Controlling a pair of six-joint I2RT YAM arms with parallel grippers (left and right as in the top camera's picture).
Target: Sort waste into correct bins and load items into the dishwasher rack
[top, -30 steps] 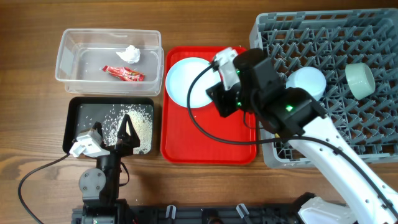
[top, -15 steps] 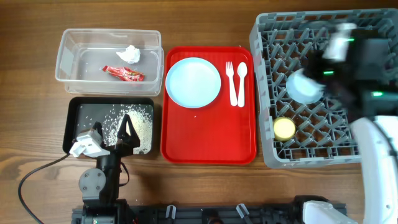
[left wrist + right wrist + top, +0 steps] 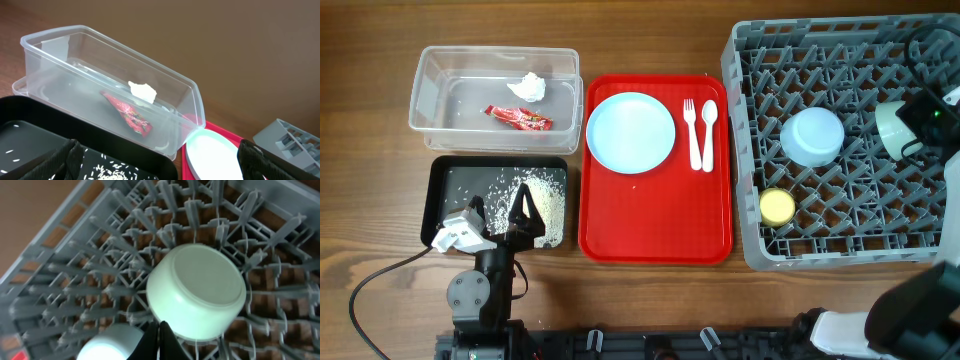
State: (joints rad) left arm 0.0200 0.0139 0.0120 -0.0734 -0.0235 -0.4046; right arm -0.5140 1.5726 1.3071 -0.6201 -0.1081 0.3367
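The clear tub holds the white tissue and red wrapper; both also show in the left wrist view, the tissue and the wrapper. The black tray holds rice scraps. My left gripper is open and empty over it. The grey rack holds the upturned light blue bowl, yellow cup and upturned pale green bowl. My right gripper is shut and empty, its tips at the green bowl's rim.
A red serving tray in the middle carries the light blue plate, white fork and spoon. The right arm hangs over the rack's right edge. Bare wooden table lies round everything.
My right arm has swung from over the red tray across the rack to its right side, by the green bowl. The plate, fork and spoon are uncovered. The left arm has not moved.
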